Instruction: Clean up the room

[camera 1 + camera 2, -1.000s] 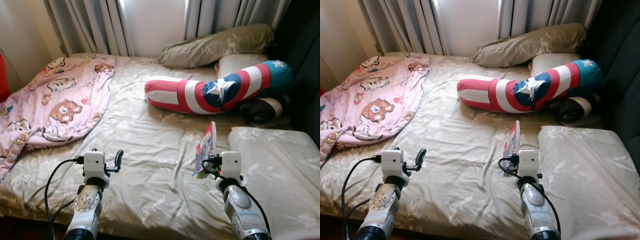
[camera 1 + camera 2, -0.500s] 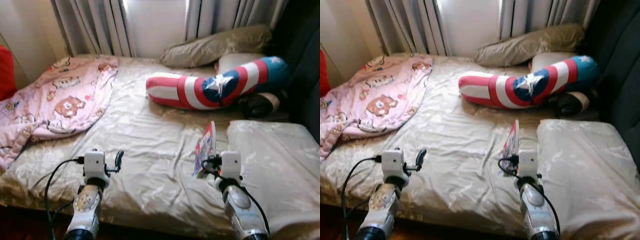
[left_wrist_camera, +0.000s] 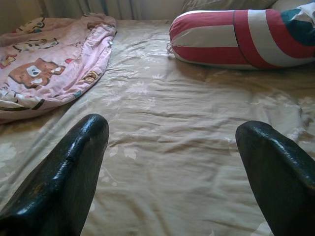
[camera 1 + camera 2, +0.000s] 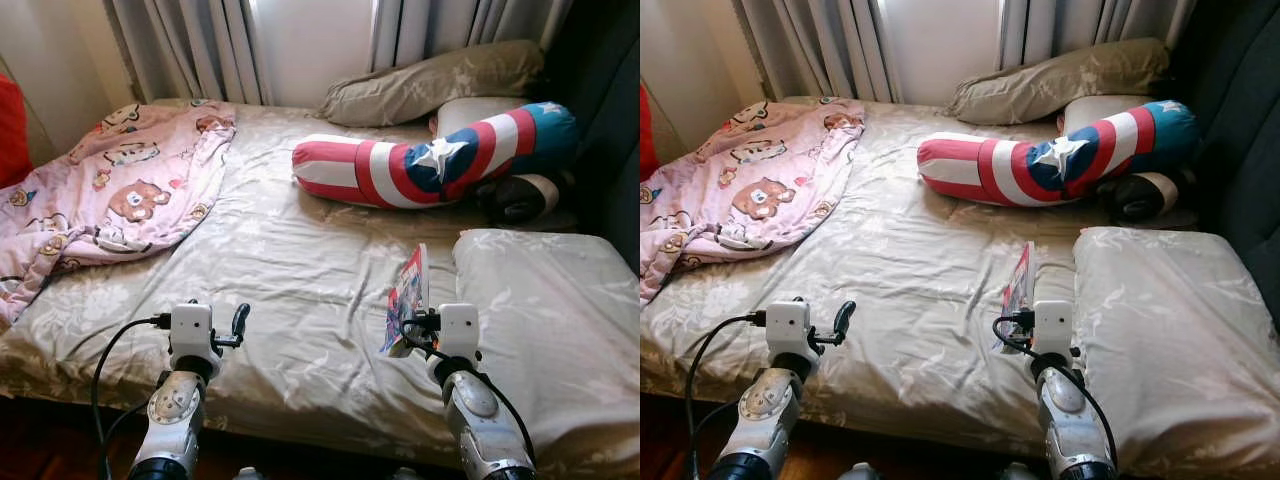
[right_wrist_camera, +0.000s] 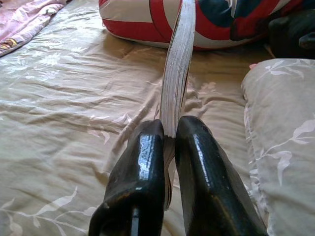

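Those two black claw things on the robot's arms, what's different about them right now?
The right gripper is shut on a thin book, held on edge above the bed. The left gripper is open and holds nothing, its fingers spread wide over the bare sheet. The right one is near the big pillow, the left nearer the pink blanket. Both have two glossy black fingers and hang over the bed's near edge.

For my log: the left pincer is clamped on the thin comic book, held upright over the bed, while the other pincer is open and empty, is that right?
Not quite: the sides are swapped. The right pincer is clamped on the comic book, upright over the bed, as the right wrist view shows. The left pincer is open and empty.
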Controlling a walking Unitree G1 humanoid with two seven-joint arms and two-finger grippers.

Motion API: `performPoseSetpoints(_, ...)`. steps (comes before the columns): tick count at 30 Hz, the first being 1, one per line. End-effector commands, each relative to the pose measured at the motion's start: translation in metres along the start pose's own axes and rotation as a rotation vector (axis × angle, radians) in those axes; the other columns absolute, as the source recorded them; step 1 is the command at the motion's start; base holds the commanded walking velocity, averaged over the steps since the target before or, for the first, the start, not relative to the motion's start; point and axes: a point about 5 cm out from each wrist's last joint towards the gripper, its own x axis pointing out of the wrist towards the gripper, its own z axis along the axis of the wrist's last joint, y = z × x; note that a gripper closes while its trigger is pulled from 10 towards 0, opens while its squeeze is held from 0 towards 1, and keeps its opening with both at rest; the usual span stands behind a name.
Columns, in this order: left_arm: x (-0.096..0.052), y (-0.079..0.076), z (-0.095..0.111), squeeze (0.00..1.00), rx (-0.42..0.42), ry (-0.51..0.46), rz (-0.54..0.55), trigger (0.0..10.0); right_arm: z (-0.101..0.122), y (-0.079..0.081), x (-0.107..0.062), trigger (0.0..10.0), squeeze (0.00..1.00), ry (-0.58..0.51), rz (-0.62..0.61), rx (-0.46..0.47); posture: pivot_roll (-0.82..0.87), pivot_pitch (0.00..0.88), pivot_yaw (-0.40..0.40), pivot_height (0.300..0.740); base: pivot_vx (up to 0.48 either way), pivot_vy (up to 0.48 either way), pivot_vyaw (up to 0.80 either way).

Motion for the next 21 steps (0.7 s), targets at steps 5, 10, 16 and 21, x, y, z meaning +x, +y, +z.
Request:
performPoseSetpoints(5, 0.0016, 0.0001, 0.0031, 0.0, -0.007, -0.005, -0.003, 10.0, 0.0148, 0.0037, 0.0039, 10.0, 0.0, -0.065, 0.022, -0.057, 0.01, 0.0, 0.014, 0.646, 0.0, 0.0, 0.0)
performPoseSetpoints(10, 0.0025, -0.0002, 0.0046, 0.0, -0.009, -0.011, -0.004, 10.0, 0.016, 0.0074, 0.0035, 10.0, 0.0, -0.079, 0.042, -0.051, 0.01, 0.0, 0.014, 0.646, 0.0, 0.0, 0.0)
performPoseSetpoints(16, 0.0033, -0.0014, 0.0054, 0.0, -0.015, -0.01, -0.015, 10.0, 0.0199, 0.0093, 0.0019, 10.0, 0.0, -0.111, 0.074, -0.057, 0.01, 0.0, 0.016, 0.646, 0.0, 0.0, 0.0)
performPoseSetpoints(21, 0.004, -0.002, 0.0063, 0.0, -0.014, -0.012, -0.02, 10.0, 0.0218, 0.0101, 0.002, 10.0, 0.0, -0.118, 0.085, -0.059, 0.01, 0.0, 0.016, 0.646, 0.0, 0.0, 0.0)
